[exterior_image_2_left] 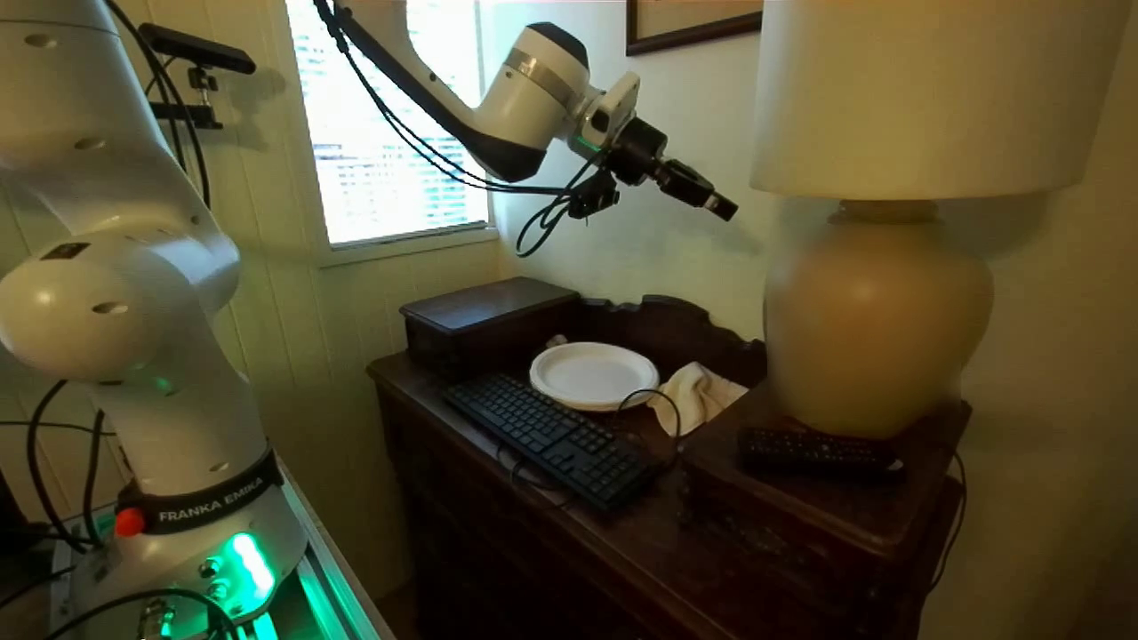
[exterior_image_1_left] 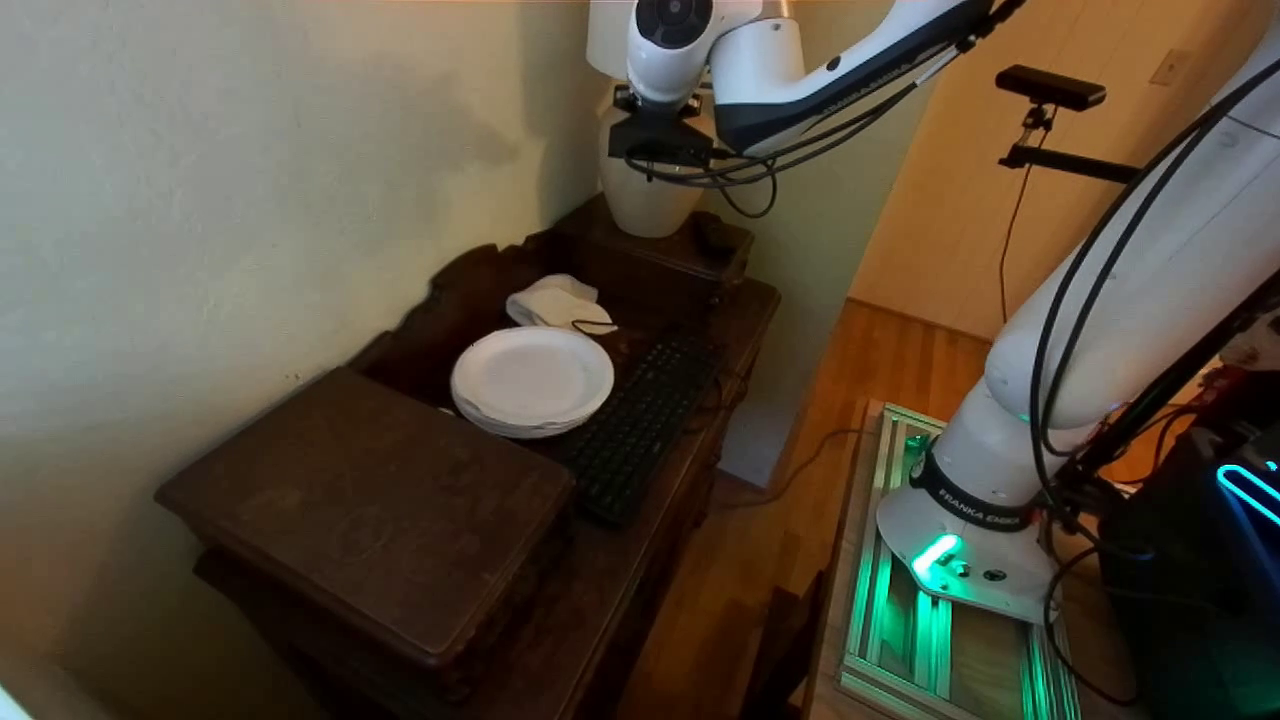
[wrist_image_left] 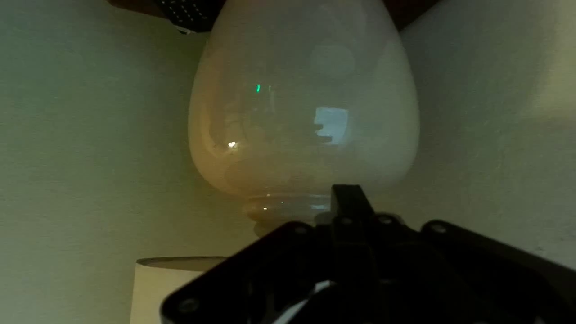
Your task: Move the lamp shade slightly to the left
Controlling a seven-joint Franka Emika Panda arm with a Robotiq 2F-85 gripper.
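Observation:
The lamp shade (exterior_image_2_left: 925,98) is a cream drum on a bulbous cream lamp base (exterior_image_2_left: 876,329). In an exterior view only its left edge (exterior_image_1_left: 607,40) shows behind the arm. In the wrist view, which stands upside down, part of the shade (wrist_image_left: 157,288) shows at the lower left, with the base (wrist_image_left: 303,103) in the middle. My gripper (exterior_image_2_left: 725,206) is beside the lamp, near the height of the shade's lower rim, apart from it and pointing slightly down. Its fingers (wrist_image_left: 348,191) are together with nothing seen between them.
The lamp stands on a raised dark end of the dresser (exterior_image_2_left: 836,498) with a black remote (exterior_image_2_left: 818,452) beside it. Below are white plates (exterior_image_2_left: 594,375), a cloth (exterior_image_2_left: 698,396) and a black keyboard (exterior_image_2_left: 551,436). A wall (exterior_image_1_left: 300,180) runs behind the dresser.

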